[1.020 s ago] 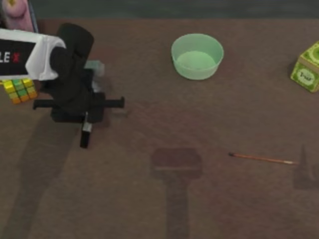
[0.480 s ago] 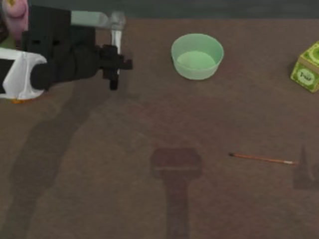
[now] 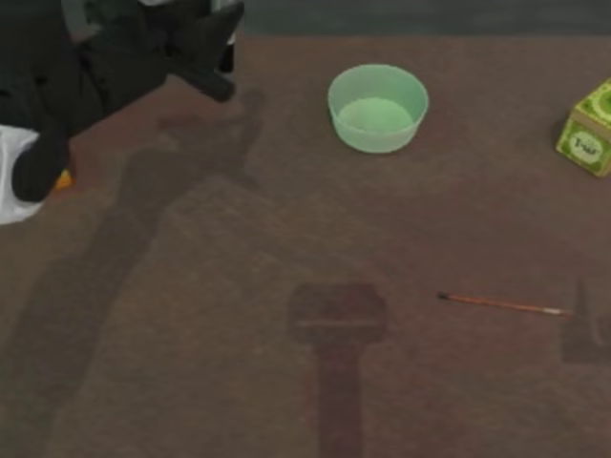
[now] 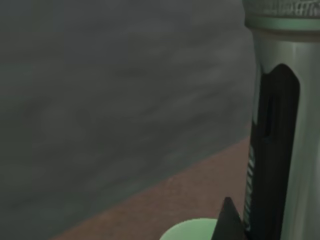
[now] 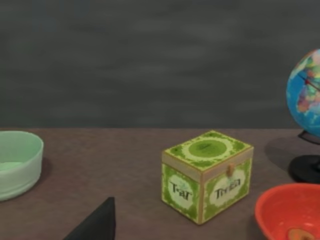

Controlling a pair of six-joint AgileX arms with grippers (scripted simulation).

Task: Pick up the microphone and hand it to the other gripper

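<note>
Silver microphone (image 4: 280,125) upright, clenched in left hand (image 3: 215,48) at table's far-left corner

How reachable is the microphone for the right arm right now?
Probably not yet: the left hand holds the microphone raised at the top view's upper left corner, while the right arm is outside the top view. The path across looks free; only a green bowl stands low between.

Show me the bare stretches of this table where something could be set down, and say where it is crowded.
The widest bare patch lies below the green bowl and left of the thin stick. The table is also bare between bowl and tea box. The top left corner is crowded by the left gripper holding the microphone.
</note>
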